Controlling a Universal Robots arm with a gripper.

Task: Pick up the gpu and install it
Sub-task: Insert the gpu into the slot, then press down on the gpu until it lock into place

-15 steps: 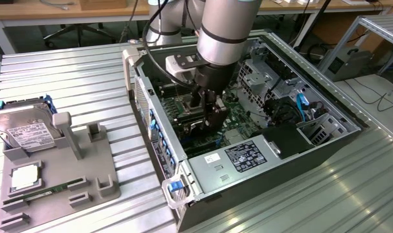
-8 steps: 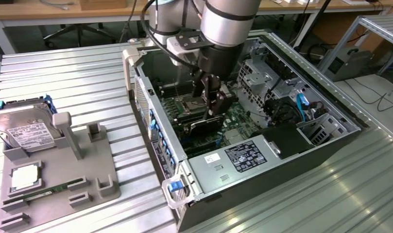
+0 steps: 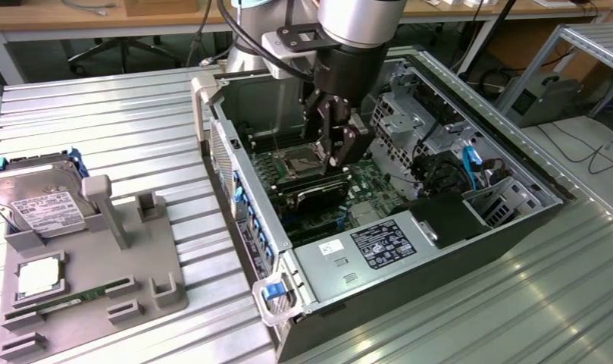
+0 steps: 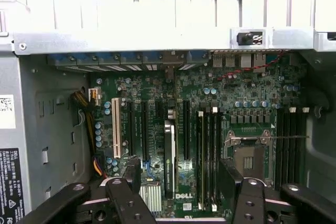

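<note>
While the grey moulded parts tray [image 3: 160,265] at the exterior view's near left carries a boxy silver hard drive [image 3: 39,205] and a narrow green memory stick [image 3: 69,299], its upright posts hold no card. The gpu [image 4: 169,156] – a thin dark expansion card with a pale edge, seen edge-on in the wrist view – stands upright in a slot of the green motherboard [image 4: 247,93], inside the open black tower case [image 3: 468,250] lying on its side. By its look it is light and stiff but fragile: best taken by the bare upper edge of the board or near its metal bracket, never by the components or the contact edge, and pressed straight down, not twisted.

Farther in, the black two-fingered gripper [image 3: 336,148] hangs over the motherboard – jaws spread wide, one finger on either side of the card, holding nothing and, as far as can be told, touching nothing.
</note>
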